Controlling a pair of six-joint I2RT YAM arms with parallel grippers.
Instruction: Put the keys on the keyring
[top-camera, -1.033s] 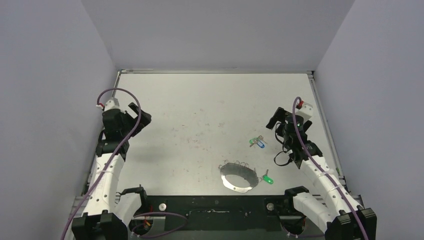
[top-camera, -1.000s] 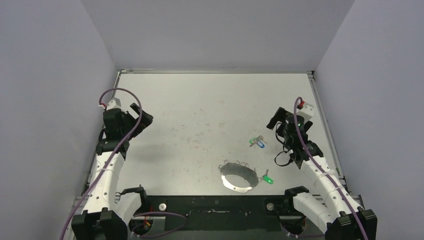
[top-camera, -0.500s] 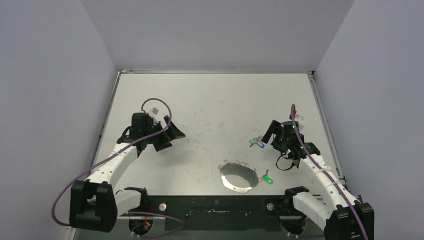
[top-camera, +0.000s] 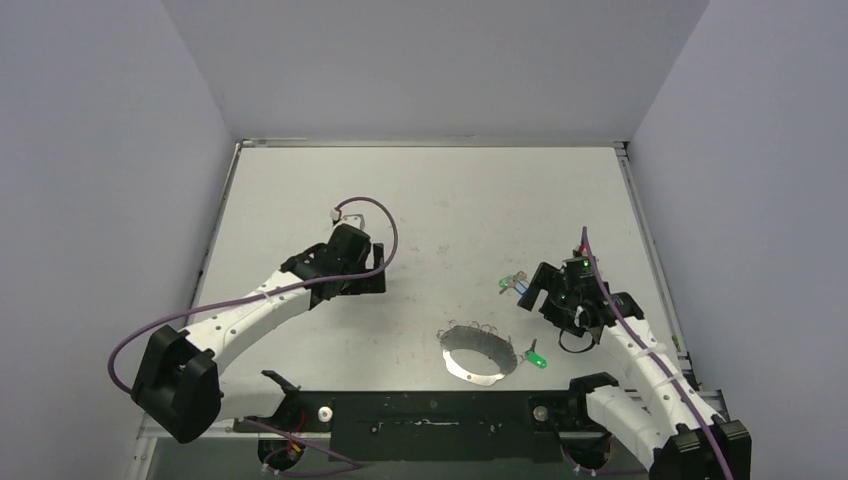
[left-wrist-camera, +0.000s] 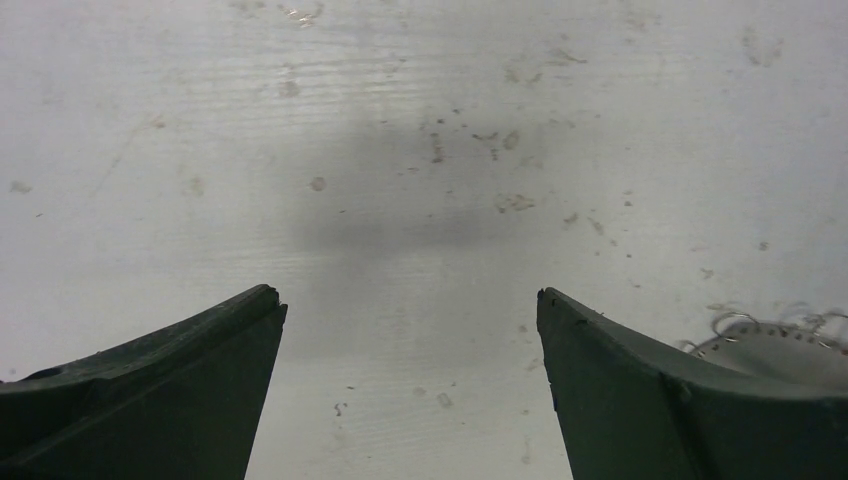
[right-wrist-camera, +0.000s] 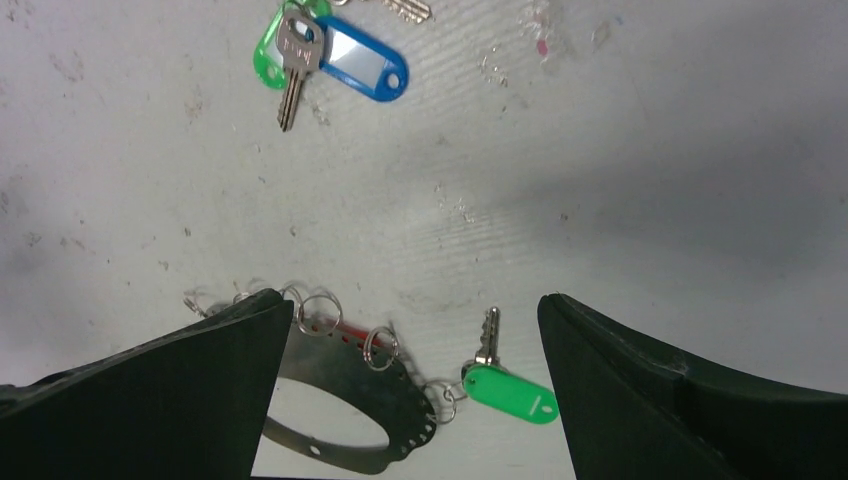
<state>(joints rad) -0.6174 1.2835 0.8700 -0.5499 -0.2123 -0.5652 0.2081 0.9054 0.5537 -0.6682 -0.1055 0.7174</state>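
Observation:
The keyring (top-camera: 489, 344), a silver-grey hoop with small wire loops on its rim, lies near the table's front edge; it also shows in the right wrist view (right-wrist-camera: 385, 385) and at the left wrist view's edge (left-wrist-camera: 790, 345). A key with a green tag (top-camera: 537, 359) (right-wrist-camera: 511, 392) lies at its right rim, its small ring touching a loop. Two more keys, blue tag (right-wrist-camera: 361, 62) and green tag (right-wrist-camera: 266, 52), lie together further back (top-camera: 516, 284). My right gripper (top-camera: 541, 290) (right-wrist-camera: 412, 297) hovers open beside them. My left gripper (top-camera: 366, 272) (left-wrist-camera: 408, 295) is open over bare table, left of the keyring.
The table top (top-camera: 430, 200) is a scuffed pale grey sheet with raised walls at the back and sides. A black bar (top-camera: 430, 412) runs along the near edge between the arm bases. A sliver of red (right-wrist-camera: 335, 325) shows under the keyring's rim.
My left arm has swung from the far left side toward the table's middle. My right gripper has come nearer and lower, close beside the blue-tagged keys. Both stayed open.

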